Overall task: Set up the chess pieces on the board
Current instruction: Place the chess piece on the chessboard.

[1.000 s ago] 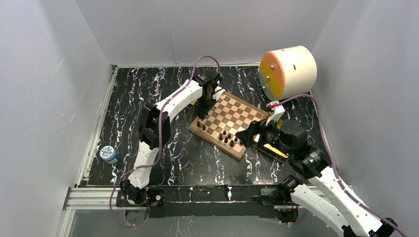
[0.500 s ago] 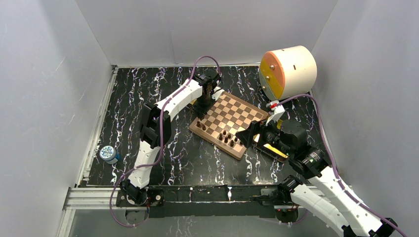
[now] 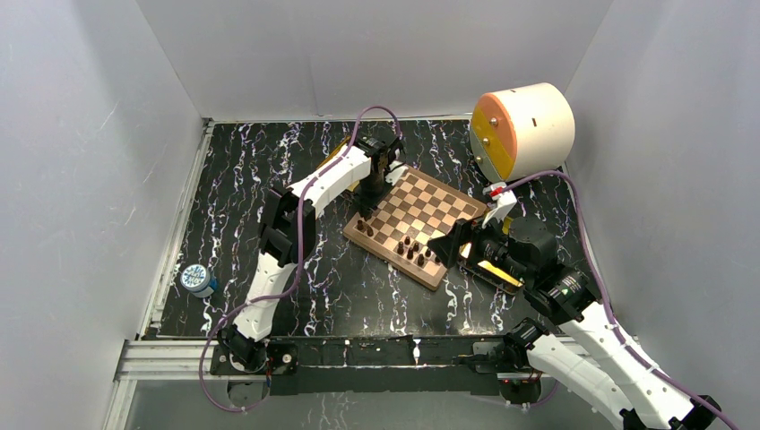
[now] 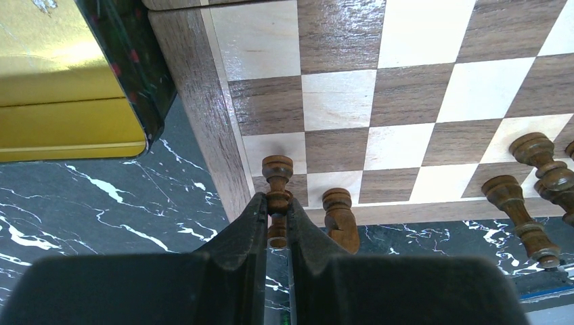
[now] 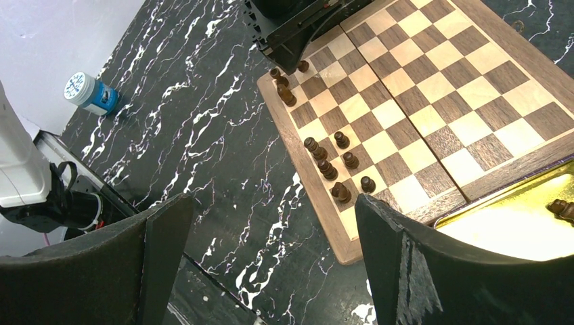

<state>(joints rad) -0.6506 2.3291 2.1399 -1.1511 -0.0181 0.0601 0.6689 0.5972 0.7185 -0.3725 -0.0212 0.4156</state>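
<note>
At the far left of the black, white-veined bench (image 3: 233,179) stands a small blue and white jar (image 3: 197,279), well apart from everything else. To the right of it the left arm reaches forward to the left corner of the board (image 3: 421,210), which lies turned at an angle near the middle of the bench. The left end effector (image 4: 274,203) is closed narrow on a dark brown piece (image 4: 277,177), and the two fingers (image 4: 249,227) press the stem of the piece from both sides. The piece is upright over the corner squares, but I cannot tell if its foot touches the wood. Just beside it, on the right, another dark piece (image 4: 340,220) stands on the edge row, and a gold tray (image 4: 61,88) lies off the board close to this corner. Further right, a group of dark pieces (image 5: 335,166) stands in two short rows along the near side of the board, while the squares behind them are bare. The right end effector (image 5: 271,257) hovers above the right corner of the board with its fingers spread wide, and it holds nothing. Beside that corner is a second gold tray (image 5: 501,220) with a dark piece (image 5: 562,208) in it. Behind, at the right wall, lies a big cream drum with an orange face (image 3: 522,130).
</note>
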